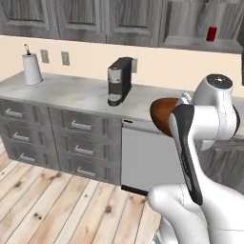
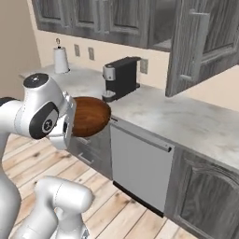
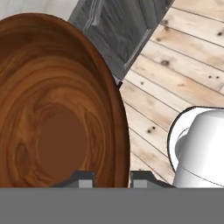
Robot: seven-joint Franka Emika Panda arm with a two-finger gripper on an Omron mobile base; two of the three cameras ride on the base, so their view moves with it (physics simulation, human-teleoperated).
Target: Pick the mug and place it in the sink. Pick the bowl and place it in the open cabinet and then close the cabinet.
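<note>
Brown and glossy, the bowl (image 3: pixel 57 109) sits closest to the hand camera, with the gripper (image 3: pixel 113 178) pinching its rim: one fingertip shows inside the wall and one outside. In the base views the bowl (image 2: pixel 89 116) is carried tilted on edge, clear of the counter and out in front of it, beside the white arm.

Taking the coffee machine (image 2: pixel 122 78) as landmark: the cabinet (image 2: pixel 198 44) hangs above and to its right with its door swung wide toward the room, and the grey counter (image 2: pixel 177 119) runs beneath both. The bowl is below and left of the machine, well apart from the cabinet's opening. A paper towel roll (image 1: pixel 32 68) stands far to the machine's left.

Risks, as I judge them:
- The open door juts out; a wide bowl swung up carelessly could strike its edge or the shelf lip.
- A rim pinch on a glossy, tilted bowl may slip or let it pivot during a fast swing.
- The coffee machine stands near the likely path and could be clipped.

The small red thing (image 1: pixel 211 33) inside the cabinet could crowd the placing.
</note>
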